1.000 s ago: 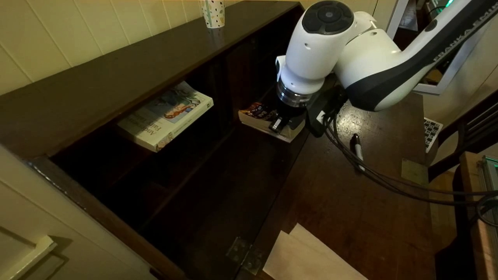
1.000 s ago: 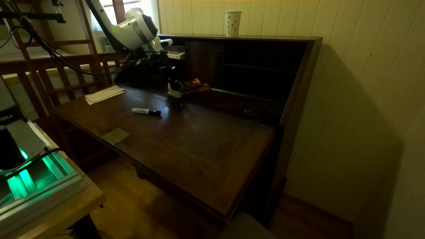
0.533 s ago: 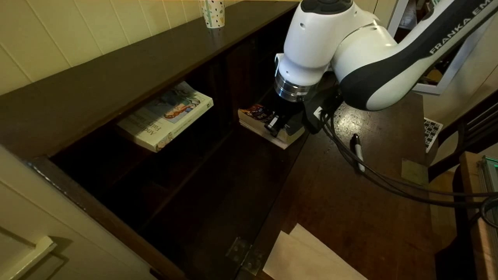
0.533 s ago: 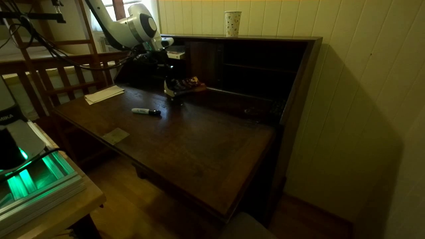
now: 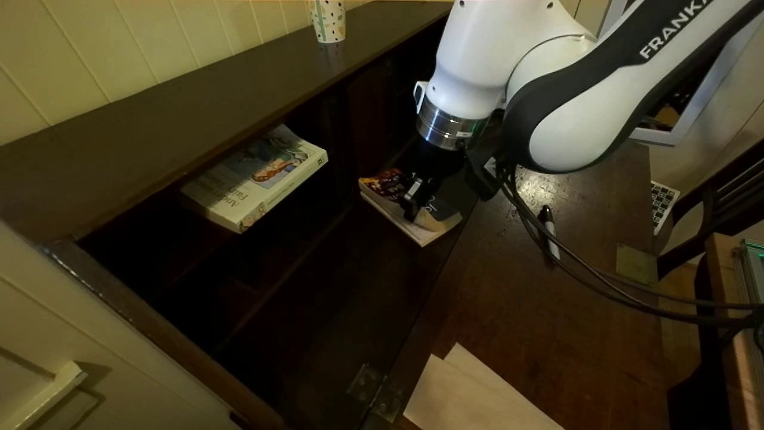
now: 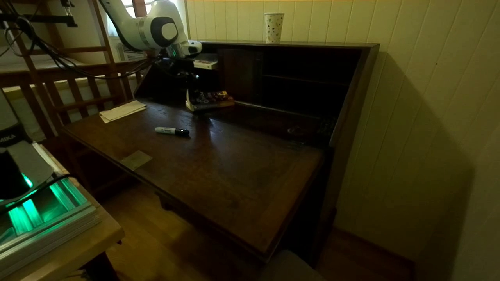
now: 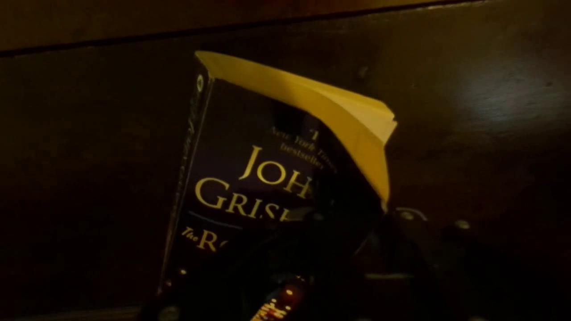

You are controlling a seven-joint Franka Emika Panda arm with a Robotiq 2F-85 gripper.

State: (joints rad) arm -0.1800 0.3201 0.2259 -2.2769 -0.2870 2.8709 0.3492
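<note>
At inner side of tabletop [image 6: 218,168], tool [image 5: 416,206] clamped on dark paperback [image 7: 232,125], pinching open side, bending it! Black-and-white marker [image 6: 172,131] lying nearby, pale book [image 5: 253,182] jutting beneath ledge [image 5: 179,119], patterned cup [image 6: 274,28] on top.

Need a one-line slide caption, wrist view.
Wrist view: gripper closed on one side of a yellow-lettered paperback, its page edges bowed, dark desk behind.

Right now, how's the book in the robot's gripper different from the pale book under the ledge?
The dark book has yellow letters on near-black; the pale book is cream with a picture. The dark book's pages fan out as the gripper pinches it; the pale book lies untouched. The pale book sits higher, under the ledge, than the dark book. Both have covers facing up.
</note>
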